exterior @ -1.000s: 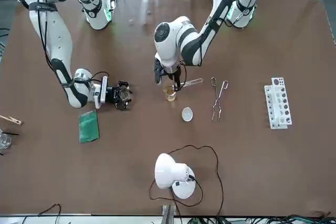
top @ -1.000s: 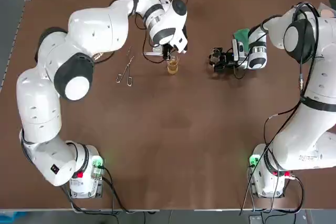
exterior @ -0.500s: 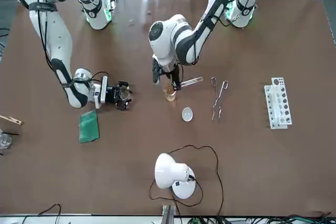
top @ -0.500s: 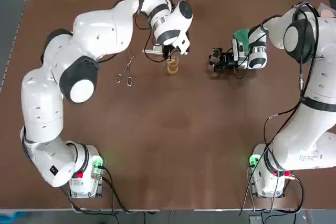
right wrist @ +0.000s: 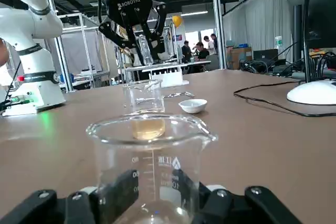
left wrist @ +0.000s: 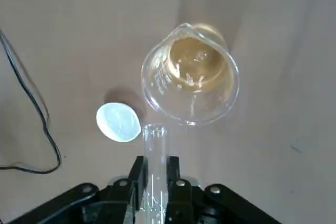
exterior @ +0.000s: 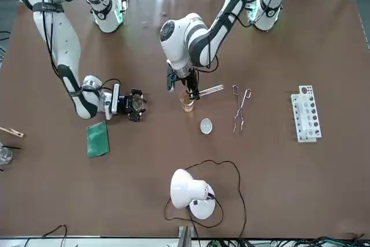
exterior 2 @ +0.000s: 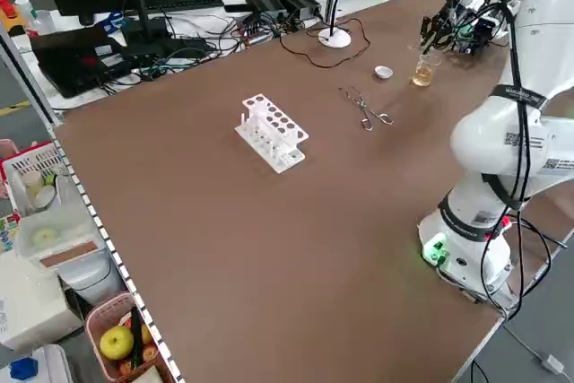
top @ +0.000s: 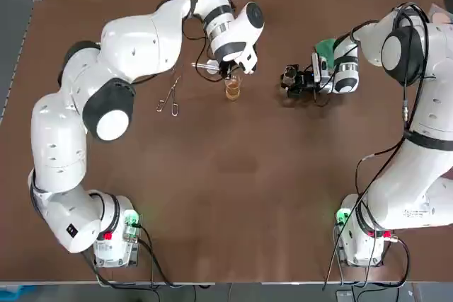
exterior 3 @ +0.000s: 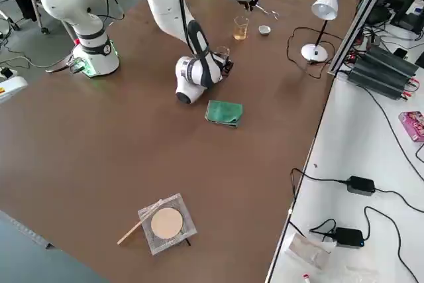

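Your left pincer (left wrist: 156, 174) clamps the test tube (exterior: 209, 90) near level, mouth toward the amber-filled beaker (top: 232, 90); right pincer (top: 291, 79) grips an empty beaker (right wrist: 151, 156).

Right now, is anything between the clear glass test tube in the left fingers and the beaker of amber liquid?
Nothing visible: the clear glass test tube ends beside the beaker of amber liquid; a white dish lies aside.

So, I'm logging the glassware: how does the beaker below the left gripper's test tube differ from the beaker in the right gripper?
The amber-liquid beaker holds yellowish liquid; the empty beaker holds none. The amber-liquid beaker stands free beneath the test tube in the left gripper; the empty beaker is clamped in the right gripper. Both are clear glass and upright.
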